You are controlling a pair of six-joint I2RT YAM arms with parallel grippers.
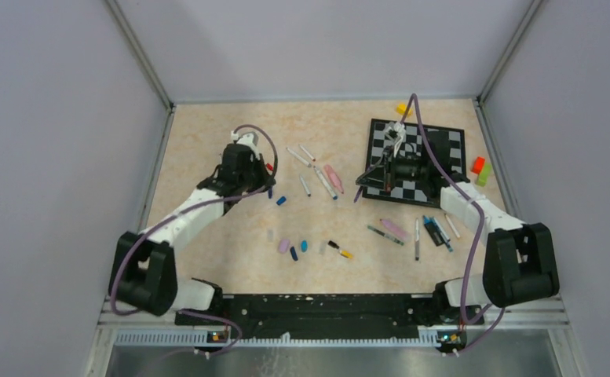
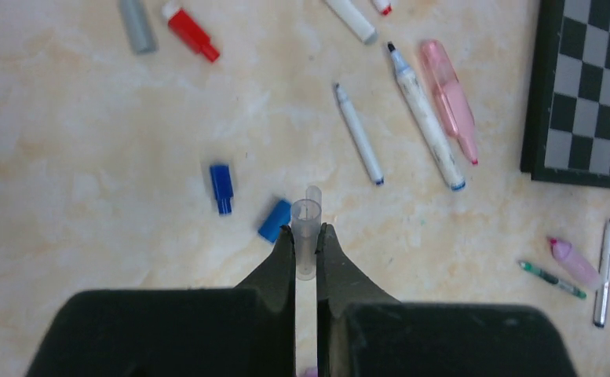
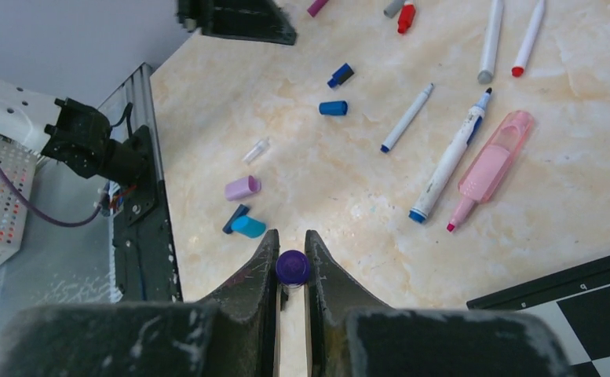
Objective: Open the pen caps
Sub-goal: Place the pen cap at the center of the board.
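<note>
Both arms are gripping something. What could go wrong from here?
1. The left fingers pinch the clear cap only at their tips, with much of it sticking out. It may slip and drop by the blue cap below.
2. The right fingers hold the purple-ended pen end-on in a narrow pinch. It may pivot or slide if pulled.

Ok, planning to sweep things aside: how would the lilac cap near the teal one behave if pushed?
The lilac cap looks round and lies on its side, so it would probably roll rather than slide. Small, seemingly hollow plastic, it is likely very light; a nudge could knock it into the teal cap nearby.
</note>
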